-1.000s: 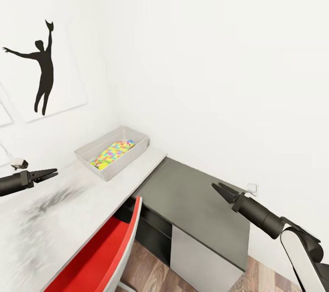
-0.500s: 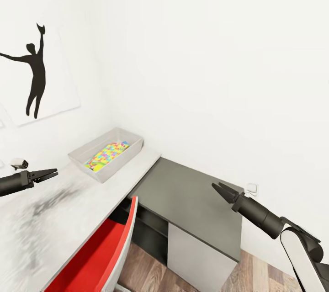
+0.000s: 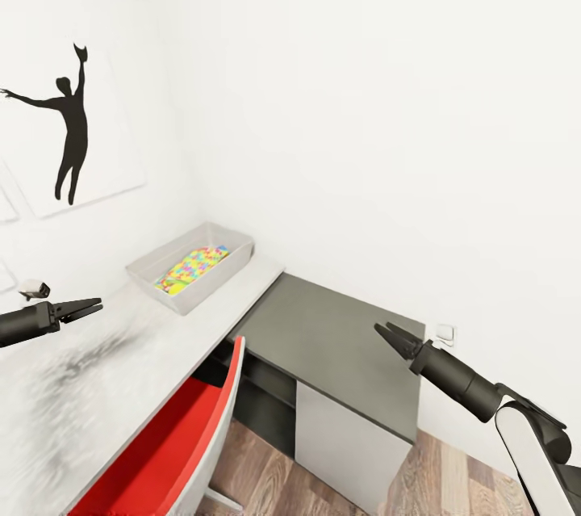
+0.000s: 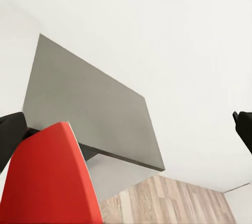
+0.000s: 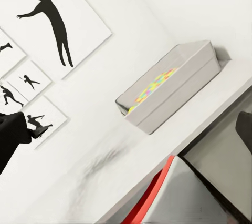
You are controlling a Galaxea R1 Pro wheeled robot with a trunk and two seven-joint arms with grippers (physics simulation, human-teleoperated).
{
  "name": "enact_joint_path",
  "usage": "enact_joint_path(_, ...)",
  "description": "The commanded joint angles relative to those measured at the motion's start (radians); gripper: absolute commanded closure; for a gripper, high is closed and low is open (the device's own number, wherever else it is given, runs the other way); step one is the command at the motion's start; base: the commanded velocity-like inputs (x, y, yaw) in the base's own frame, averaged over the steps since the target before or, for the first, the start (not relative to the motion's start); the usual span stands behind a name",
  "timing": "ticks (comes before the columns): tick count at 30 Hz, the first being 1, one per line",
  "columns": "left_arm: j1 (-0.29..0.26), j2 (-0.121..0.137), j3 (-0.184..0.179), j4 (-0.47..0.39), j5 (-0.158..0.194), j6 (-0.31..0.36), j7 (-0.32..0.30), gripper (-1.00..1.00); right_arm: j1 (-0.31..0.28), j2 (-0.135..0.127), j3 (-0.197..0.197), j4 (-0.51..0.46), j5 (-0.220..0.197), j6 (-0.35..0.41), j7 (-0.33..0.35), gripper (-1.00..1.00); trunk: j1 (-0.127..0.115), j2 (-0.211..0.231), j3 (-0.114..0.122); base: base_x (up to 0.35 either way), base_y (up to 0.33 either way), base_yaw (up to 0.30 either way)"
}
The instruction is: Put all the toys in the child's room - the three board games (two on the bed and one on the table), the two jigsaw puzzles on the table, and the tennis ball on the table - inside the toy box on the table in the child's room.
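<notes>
Bright, even rendered light washes the white walls (image 3: 387, 96); a dark smeared reflection streaks the glossy counter (image 3: 105, 371) beneath the left fingers (image 3: 85, 308).

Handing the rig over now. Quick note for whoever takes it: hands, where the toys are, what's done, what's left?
Left hand: wide open, holding nothing, hanging above the table.
Right hand: slightly open, holding nothing, above the dark side unit.
Toy box: at the table's far end by the wall; a jigsaw puzzle lies inside, with something yellow-green at its near end, possibly the tennis ball.
Done: at least one puzzle is boxed; I cannot tell what lies under it.
Left: no board games in sight on the visible stretch of table; check the bed for them.
Red chair stands tucked against the table.
</notes>
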Motion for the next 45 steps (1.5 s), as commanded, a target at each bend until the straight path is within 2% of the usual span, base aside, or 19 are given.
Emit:
enact_joint_path(1, -0.001, 0.0, 0.0, 0.0, -0.001, 0.011, -0.004, -1.0, -0.001, 0.0, -0.001, 0.0, -0.007, 0.008, 0.0, -1.0, 0.0, -0.002, -0.002, -0.122, 0.0, 0.0)
enact_joint_path(11, -0.001, 0.001, 0.0, 0.0, -0.001, 0.01, -0.004, -1.0, -0.001, 0.0, -0.002, -0.001, -0.007, 0.008, -0.002, -1.0, 0.0, -0.002, -0.002, -0.118, 0.0, -0.004)
enact_joint_path(17, -0.001, 0.003, 0.002, -0.001, -0.001, 0.011, -0.004, -1.0, -0.001, -0.001, -0.002, 0.0, -0.007, 0.009, 0.001, -1.0, 0.0, -0.002, 0.003, -0.035, 0.0, -0.16)
enact_joint_path(31, -0.001, 0.055, 0.003, 0.0, -0.001, 0.018, -0.004, -1.0, 0.0, -0.003, -0.005, 0.003, -0.01, 0.009, 0.004, -1.0, 0.0, -0.002, 0.02, -0.002, 0.0, -0.216)
enact_joint_path(45, -0.001, 0.059, 0.0, -0.013, -0.001, 0.039, -0.004, -1.0, 0.001, -0.003, -0.008, 0.01, -0.012, 0.008, 0.004, -1.0, 0.0, -0.002, 0.036, -0.069, 0.0, -0.219)
